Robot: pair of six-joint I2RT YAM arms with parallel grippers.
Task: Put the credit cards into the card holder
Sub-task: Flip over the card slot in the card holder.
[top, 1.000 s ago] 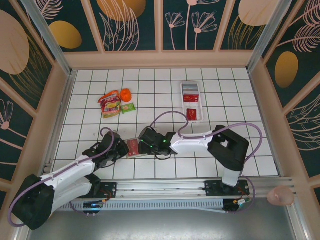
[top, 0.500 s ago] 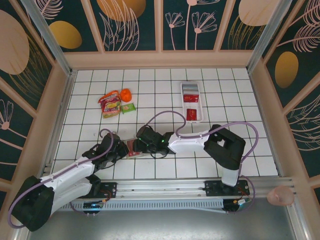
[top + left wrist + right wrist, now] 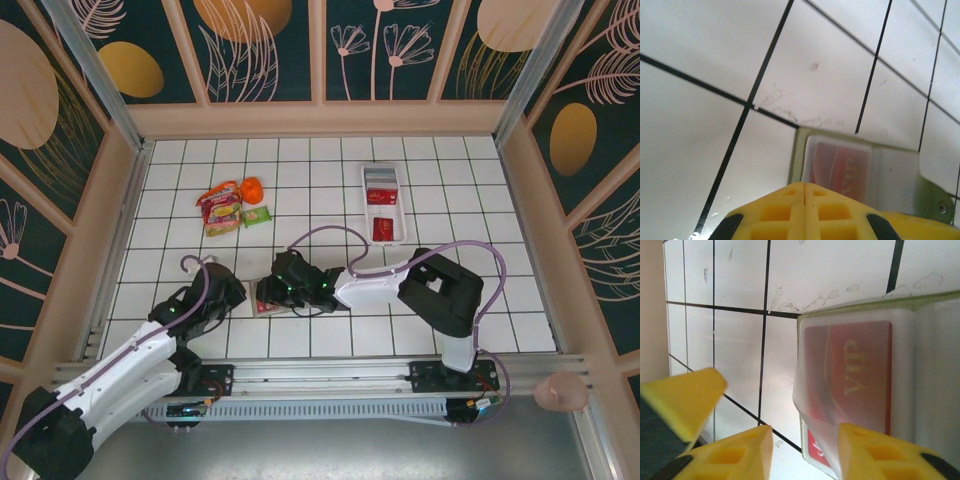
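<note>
The olive-green card holder [image 3: 262, 300] lies open on the tiles between both grippers. In the right wrist view a red credit card [image 3: 850, 370] sits under its translucent pocket [image 3: 805, 365]. The corner of another red card [image 3: 816, 447] pokes out below that pocket. My right gripper [image 3: 805, 442] is open, and its right finger [image 3: 875, 450] covers the pocket's lower corner. My left gripper [image 3: 805, 186] is shut and empty, just short of the card holder's green edge [image 3: 796, 150]. Two more red cards [image 3: 381, 196] [image 3: 381, 231] lie in the white tray [image 3: 404, 212].
Crinkly snack packets [image 3: 221, 208], an orange item [image 3: 252, 188] and a small green packet [image 3: 258, 215] lie at the back left. The left gripper's yellow finger [image 3: 680, 400] shows close beside my right gripper. Wooden walls ring the tiled floor.
The left arm has drawn back to the left, off the card holder. The right gripper has slid left over the card holder and its jaws have narrowed.
</note>
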